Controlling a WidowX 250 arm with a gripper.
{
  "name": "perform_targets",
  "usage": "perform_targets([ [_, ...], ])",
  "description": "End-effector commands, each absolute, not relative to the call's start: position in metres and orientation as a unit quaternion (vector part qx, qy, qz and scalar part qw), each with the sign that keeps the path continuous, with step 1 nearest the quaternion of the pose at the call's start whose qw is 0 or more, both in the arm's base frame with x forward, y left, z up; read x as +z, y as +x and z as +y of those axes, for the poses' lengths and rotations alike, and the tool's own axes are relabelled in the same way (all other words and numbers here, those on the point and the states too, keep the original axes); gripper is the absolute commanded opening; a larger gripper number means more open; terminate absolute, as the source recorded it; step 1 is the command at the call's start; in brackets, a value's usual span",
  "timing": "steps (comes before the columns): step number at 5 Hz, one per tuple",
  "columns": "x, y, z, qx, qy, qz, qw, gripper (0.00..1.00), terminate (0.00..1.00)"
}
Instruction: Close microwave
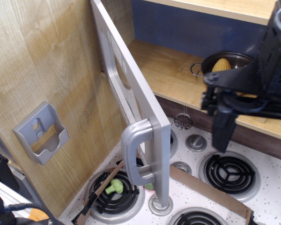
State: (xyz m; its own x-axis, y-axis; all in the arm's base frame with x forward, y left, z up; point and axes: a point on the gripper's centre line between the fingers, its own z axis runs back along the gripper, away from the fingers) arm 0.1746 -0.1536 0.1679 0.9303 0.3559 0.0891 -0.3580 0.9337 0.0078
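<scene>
We saw one microwave [131, 101] door swung open, four burners [229, 172], and our gripper [223, 129]; its opening we couldn't tell.

Toy kitchen: stove burners [229, 172], knobs [195, 142], pot [215, 68] on wooden shelf [171, 72]

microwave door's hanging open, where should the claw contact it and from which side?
Take the curved silver handle at the free edge of the microwave door. It stands proud of the panel, farthest from the hinge. The claw hangs on the door's right, so probably go round to its left and push that edge rightward.
</scene>
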Motion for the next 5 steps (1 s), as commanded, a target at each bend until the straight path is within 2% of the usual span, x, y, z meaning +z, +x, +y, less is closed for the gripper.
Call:
perform_targets([
  [1,0.183,0.141,-0.121,0.170,0.009,-0.074,0.983,1.00,0.00],
  [2,0.181,0.135,-0.094,0.113,0.015,-0.064,0.991,1.00,0.00],
  [3,0.170,0.134,-0.068,0.065,0.011,-0.066,0.996,1.00,0.00],
  [5,0.150,0.150,-0.025,-0.011,0.012,-0.074,0.997,1.00,0.00],
])
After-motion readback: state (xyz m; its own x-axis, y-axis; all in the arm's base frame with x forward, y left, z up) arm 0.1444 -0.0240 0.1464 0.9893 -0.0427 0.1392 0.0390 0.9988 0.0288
